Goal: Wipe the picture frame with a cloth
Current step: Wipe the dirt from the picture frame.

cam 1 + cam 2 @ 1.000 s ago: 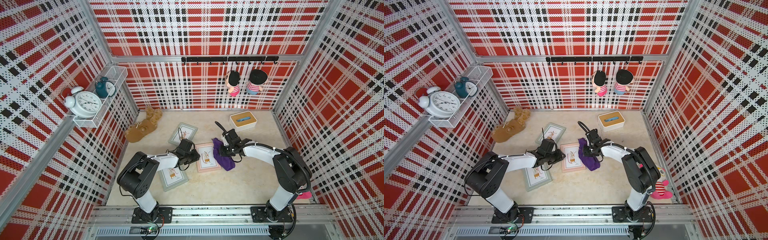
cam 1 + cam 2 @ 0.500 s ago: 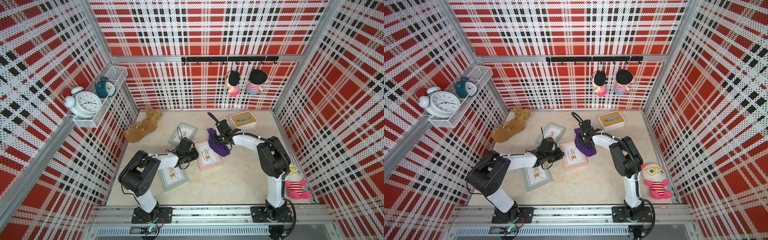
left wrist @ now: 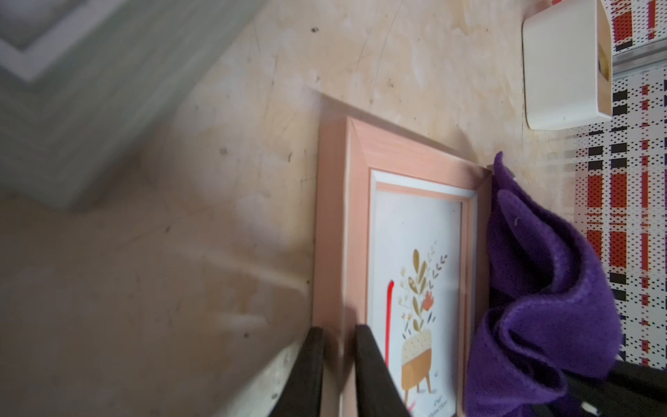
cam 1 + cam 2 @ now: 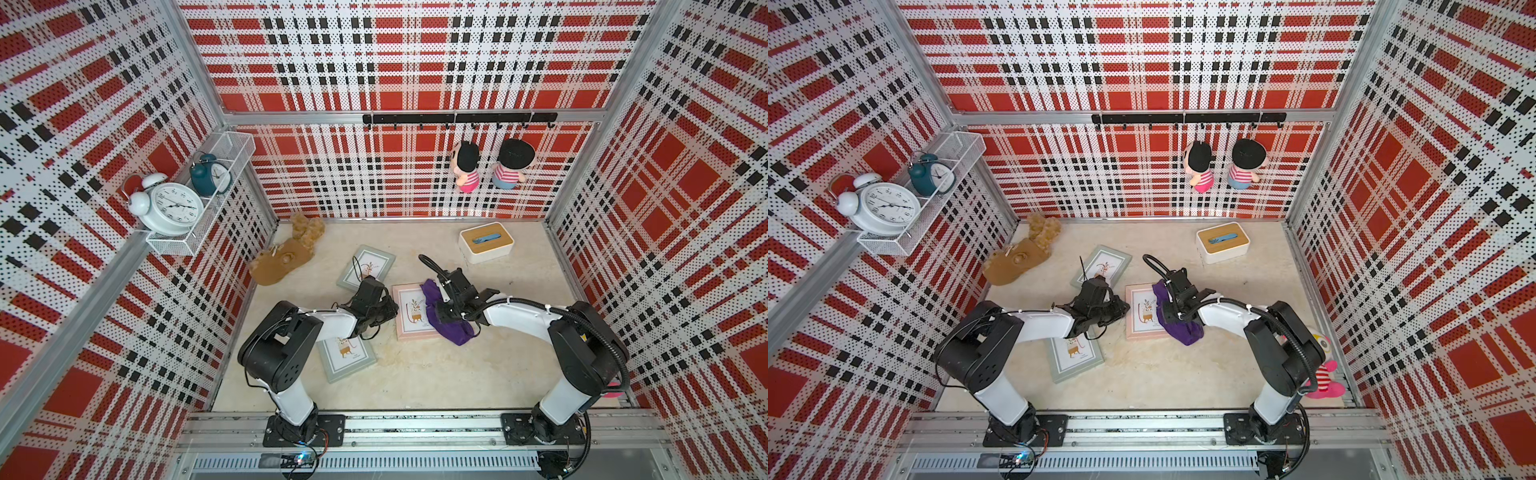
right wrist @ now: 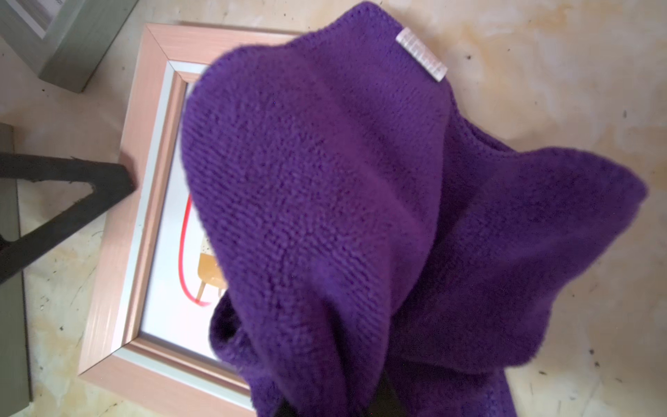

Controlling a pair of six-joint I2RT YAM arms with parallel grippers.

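The pink picture frame (image 4: 409, 300) (image 4: 1142, 318) lies flat in the middle of the floor. My left gripper (image 4: 392, 309) (image 3: 337, 330) is shut on its left rail, one black finger (image 3: 311, 361) on the outside and one on the inside. The deep purple cloth (image 4: 454, 329) (image 4: 1184, 331) is bunched over the frame's right side and spills onto the floor. My right gripper (image 4: 441, 315) (image 5: 335, 400) is shut on the cloth (image 5: 325, 180), its fingertips buried in the folds. The white tag (image 5: 421, 54) shows at the cloth's far edge. The frame's picture (image 5: 169, 234) is partly uncovered.
Two grey-green frames lie near, one behind (image 4: 365, 268) and one under the left arm (image 4: 347, 353). A brown plush toy (image 4: 282, 259) sits at the back left. A white box with a wooden lid (image 4: 486, 242) stands at the back right. A plush doll (image 4: 1323, 374) lies by the right arm's base.
The right gripper dragged the cloth towards the frame's far end, then back towards the front along its right side. The left jaws narrowed onto the frame's left rail.
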